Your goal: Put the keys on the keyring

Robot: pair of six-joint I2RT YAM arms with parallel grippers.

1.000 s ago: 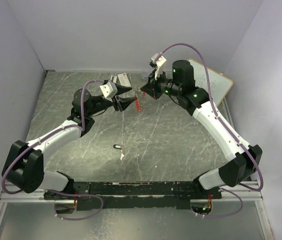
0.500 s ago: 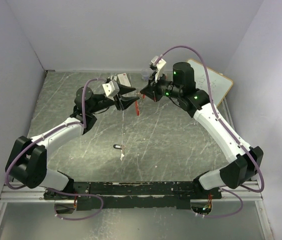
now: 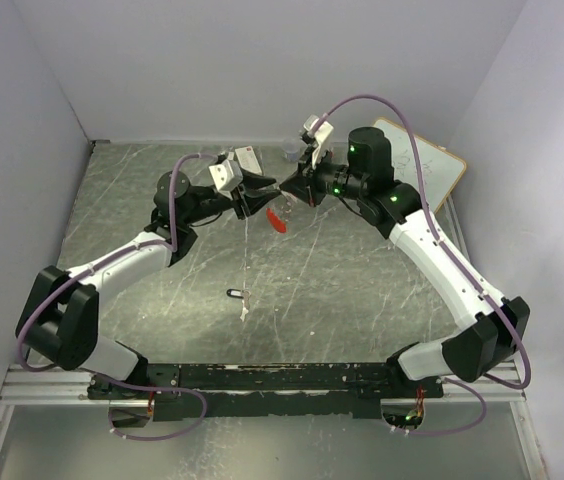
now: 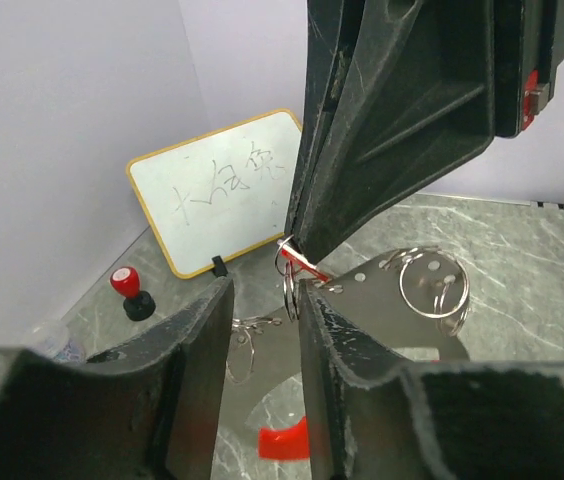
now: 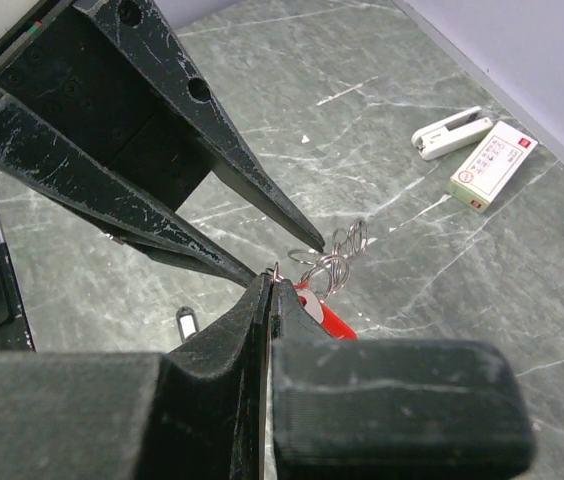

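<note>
One keyring (image 5: 330,316) aloft, right gripper (image 5: 270,281) clenched on its ring, left gripper (image 4: 265,292) unclenched at the chain

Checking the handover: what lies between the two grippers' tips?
The keyring: its silver rings, pinched by the right gripper, sit in the open left gripper's gap. The left wrist view shows it.

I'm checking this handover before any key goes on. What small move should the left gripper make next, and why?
Probably close the left gripper gently on the silver loops of the keyring. The right gripper pinches the keyring up in the air, and its loops hang between the left's open fingers. That would give a second hold to steady the ring. The black key lies unthreaded on the table.
</note>
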